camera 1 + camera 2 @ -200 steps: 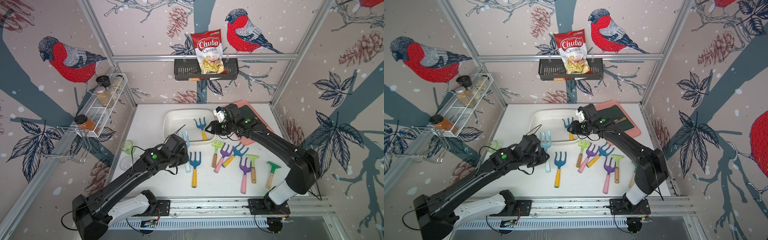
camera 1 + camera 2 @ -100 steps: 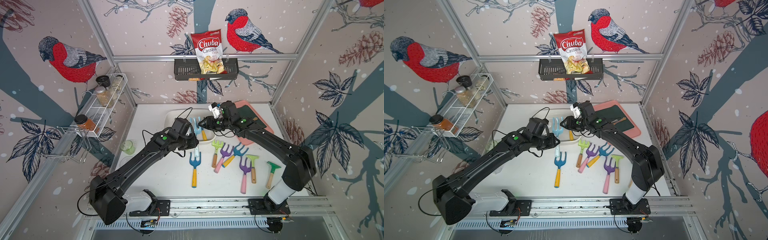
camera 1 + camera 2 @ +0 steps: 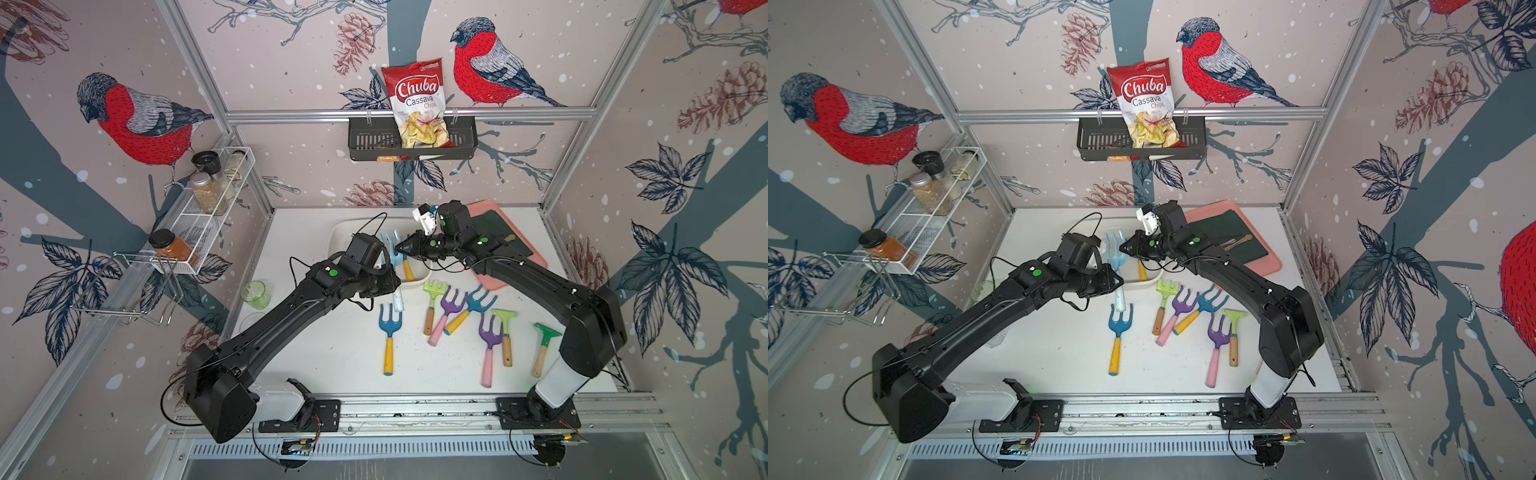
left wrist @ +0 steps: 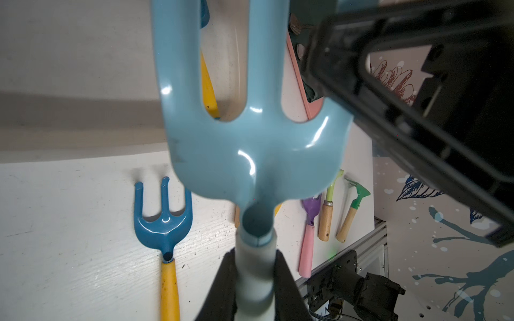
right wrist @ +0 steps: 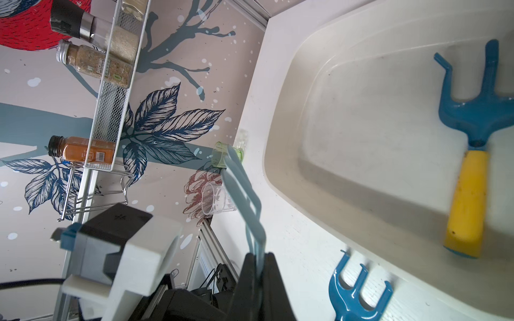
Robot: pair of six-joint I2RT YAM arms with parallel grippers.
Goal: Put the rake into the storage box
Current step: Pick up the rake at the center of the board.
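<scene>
A light blue rake (image 3: pixel 392 252) with a white handle (image 3: pixel 398 300) hangs over the near edge of the white storage box (image 3: pixel 338 233), tines pointing away from the rail. My left gripper (image 4: pixel 254 266) is shut on the white handle. My right gripper (image 5: pixel 258 258) is shut on one outer tine (image 5: pixel 244 194) of the same rake (image 4: pixel 250 152). In both top views the two grippers meet at the rake (image 3: pixel 1115 254), left gripper (image 3: pixel 1119 283) below it and right gripper (image 3: pixel 1124 248) at its head. A dark blue rake with a yellow handle (image 5: pixel 472 133) lies inside the box (image 5: pixel 281 111).
Several more rakes (image 3: pixel 451 305) lie on the table in front of the box, one dark blue (image 3: pixel 389 332) nearest the left arm. A pink tray with green cloth (image 3: pixel 519 249) sits to the box's right. Two cups (image 3: pixel 254 294) stand at the left wall.
My left arm lifted the light blue rake off the table and carried it toward the box. My right gripper came in from the box side and shut on a tine.
</scene>
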